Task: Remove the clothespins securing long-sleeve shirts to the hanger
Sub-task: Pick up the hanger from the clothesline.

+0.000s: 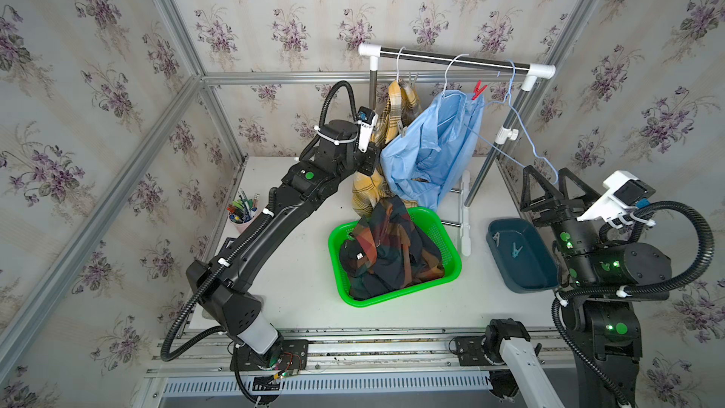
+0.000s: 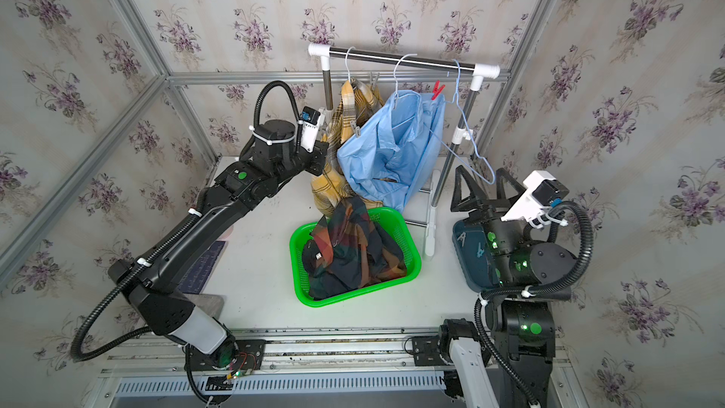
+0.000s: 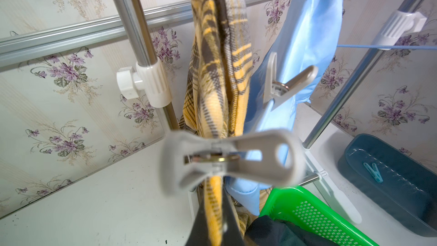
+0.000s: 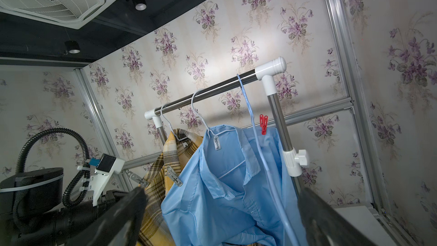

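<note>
Attention is centring on the grey clothespin (image 3: 227, 159), which appears to be biting the edge of the yellow plaid shirt (image 3: 217, 67) low on its hanging side, right in front of the left wrist camera. Its long axis is lying roughly level, crosswise to the hanging cloth. One end is reaching toward the blue shirt (image 3: 295, 43) and the other toward the rack post (image 3: 142, 43); blur is hiding which end carries the jaws.

The left gripper (image 1: 370, 162) is pressing in at this spot with its fingers fully closed, apparently squeezing the pin to loosen its bite, though the contact itself is not showing clearly. A second grey clothespin (image 3: 283, 86) is clamping the blue shirt just beside it, handles splayed. The red clothespin (image 1: 478, 90) is standing upright at that shirt's far shoulder, under the rail (image 1: 451, 58); these pins are probably keeping the cloth from sliding off the wire hangers.

Below, the dark check shirt (image 1: 392, 253) is lying bundled in the green basket (image 1: 457, 268). Off to the side, the right gripper (image 1: 546, 174) is hovering with fingers spread wide and empty, beside the teal tray (image 1: 529, 268), where loose pins (image 1: 516, 250) are lying.
</note>
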